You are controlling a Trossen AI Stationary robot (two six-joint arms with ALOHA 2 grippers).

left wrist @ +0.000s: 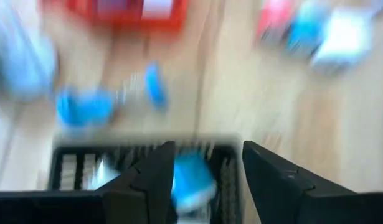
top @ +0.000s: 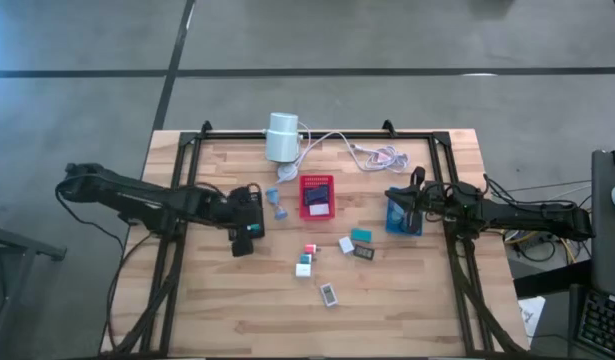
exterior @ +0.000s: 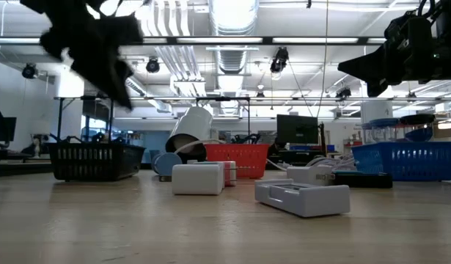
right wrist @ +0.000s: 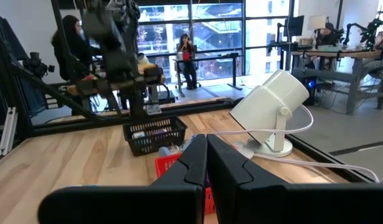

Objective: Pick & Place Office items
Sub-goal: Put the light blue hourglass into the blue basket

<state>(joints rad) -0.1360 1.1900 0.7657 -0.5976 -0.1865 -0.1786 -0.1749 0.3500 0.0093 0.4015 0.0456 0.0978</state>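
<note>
Wooden table [top: 217, 310]: white cylinder with a cable [top: 283, 137] at the far edge, centre. Red mesh tray [top: 316, 197] just in front of it. Black mesh tray [top: 249, 205] to the left of the red tray, under the left gripper [top: 245, 240]. Blue mesh tray [top: 403, 215] to the right of the red tray, under the right gripper [top: 399, 196]. Blue-ended hourglass between the black and red trays. Small stationery blocks [top: 332, 255] scattered in front of the red tray, toward the table's middle; one block [top: 329, 294] lies nearest the front, apart from the rest.
</note>
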